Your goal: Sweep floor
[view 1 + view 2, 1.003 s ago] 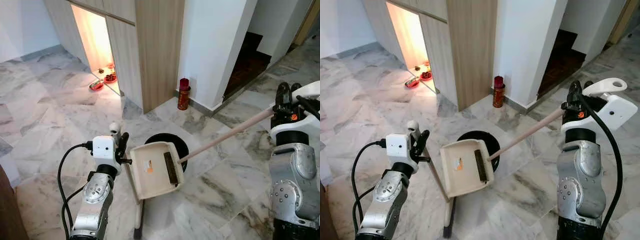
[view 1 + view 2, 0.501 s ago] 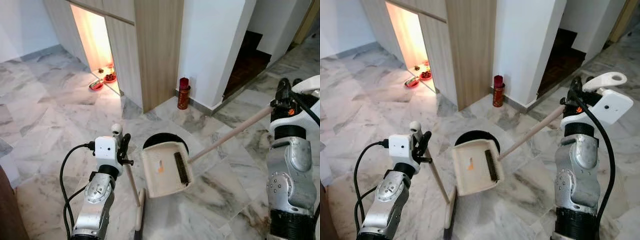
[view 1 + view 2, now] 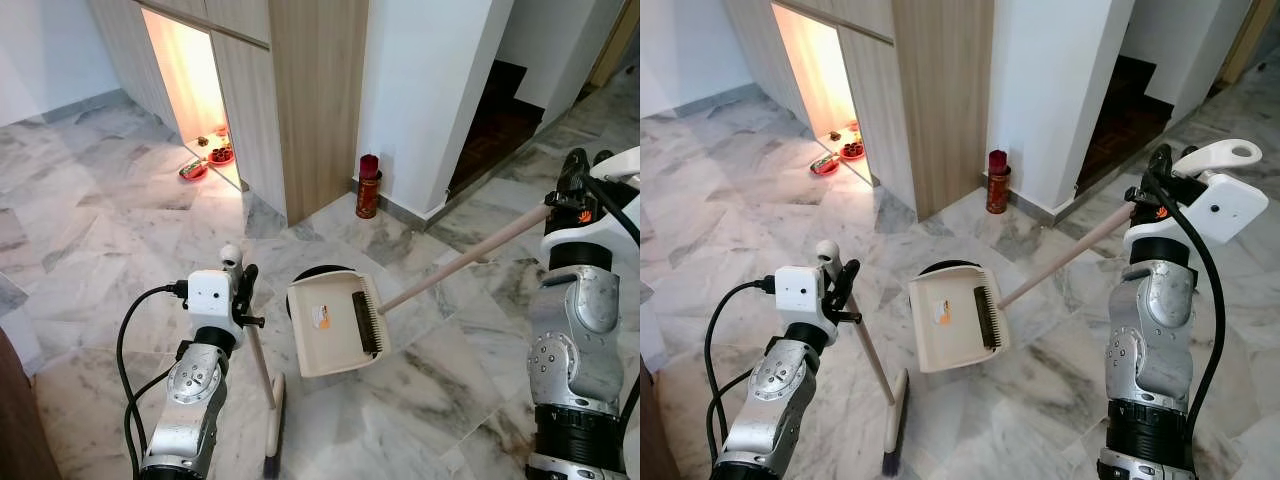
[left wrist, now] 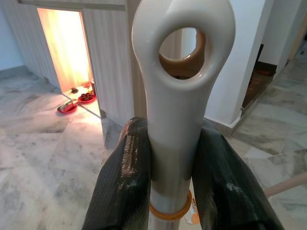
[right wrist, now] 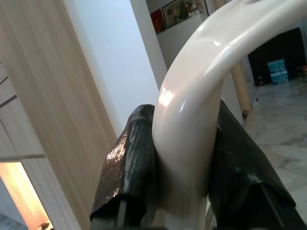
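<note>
Left tool (image 4: pixel 173 177) clamps broom (image 3: pixel 872 362) (wrist view: handle's hanging eyelet).

**Home interior, hallway**

Marble floor (image 3: pixel 90 230), grey-veined, laid in large tiles. Wood-panelled wall (image 3: pixel 310 90) with a warmly lit low niche (image 3: pixel 190 80) holding small red dishes (image 3: pixel 205 160) at floor level. White pillar (image 3: pixel 425 90); red canister (image 3: pixel 368 187) at its foot. Dark stairs (image 3: pixel 495 120) beyond.
</note>
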Controlling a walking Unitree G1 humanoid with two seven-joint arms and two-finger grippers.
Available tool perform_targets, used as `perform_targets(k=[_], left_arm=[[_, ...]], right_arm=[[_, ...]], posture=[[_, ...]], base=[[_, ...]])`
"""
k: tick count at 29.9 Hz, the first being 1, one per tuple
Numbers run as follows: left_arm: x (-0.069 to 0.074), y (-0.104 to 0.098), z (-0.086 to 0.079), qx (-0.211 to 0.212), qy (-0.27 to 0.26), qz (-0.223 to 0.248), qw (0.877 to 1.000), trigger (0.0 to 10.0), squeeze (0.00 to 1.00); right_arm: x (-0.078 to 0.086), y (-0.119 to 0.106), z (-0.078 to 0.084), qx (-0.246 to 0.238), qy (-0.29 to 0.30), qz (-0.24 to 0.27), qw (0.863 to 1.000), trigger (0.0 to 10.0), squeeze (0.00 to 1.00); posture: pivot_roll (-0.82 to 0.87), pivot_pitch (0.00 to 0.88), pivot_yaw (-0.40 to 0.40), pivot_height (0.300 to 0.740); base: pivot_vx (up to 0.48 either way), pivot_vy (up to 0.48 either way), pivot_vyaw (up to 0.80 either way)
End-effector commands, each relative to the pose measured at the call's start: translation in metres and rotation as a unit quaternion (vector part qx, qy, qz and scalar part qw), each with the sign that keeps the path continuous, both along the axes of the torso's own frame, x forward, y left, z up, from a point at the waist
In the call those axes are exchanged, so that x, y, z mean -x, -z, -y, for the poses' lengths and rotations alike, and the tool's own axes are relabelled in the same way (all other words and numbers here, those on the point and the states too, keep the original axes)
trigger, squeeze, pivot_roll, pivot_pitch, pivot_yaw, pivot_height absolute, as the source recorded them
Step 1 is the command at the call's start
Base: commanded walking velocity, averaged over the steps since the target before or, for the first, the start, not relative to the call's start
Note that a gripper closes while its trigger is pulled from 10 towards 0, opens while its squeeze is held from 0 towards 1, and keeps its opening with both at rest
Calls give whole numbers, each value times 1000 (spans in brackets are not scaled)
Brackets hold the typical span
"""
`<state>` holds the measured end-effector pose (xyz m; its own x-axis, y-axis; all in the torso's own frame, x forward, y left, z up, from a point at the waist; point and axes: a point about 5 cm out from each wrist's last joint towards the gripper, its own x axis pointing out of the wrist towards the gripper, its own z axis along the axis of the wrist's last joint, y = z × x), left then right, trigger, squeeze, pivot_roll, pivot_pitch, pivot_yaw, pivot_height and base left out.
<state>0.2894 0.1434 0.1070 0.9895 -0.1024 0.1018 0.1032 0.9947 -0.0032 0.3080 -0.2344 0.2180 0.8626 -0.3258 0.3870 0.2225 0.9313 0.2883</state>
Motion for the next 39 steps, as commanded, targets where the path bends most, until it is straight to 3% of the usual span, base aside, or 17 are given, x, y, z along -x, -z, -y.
perform_targets(k=[1,39], left_arm=[[-4,-10,0,-8,-2,27,1000,10000,0],[-4,-10,-2,-7,-16,29,999,10000,0]], right_arm=[[1,-14,-1,2,0,38,999,10000,0],[-2,-16,-3,2,-20,45,999,10000,0]], posture=[[-55,0,26,740],[-46,0,12,740]], base=[[281,0,0],[282,0,0]])
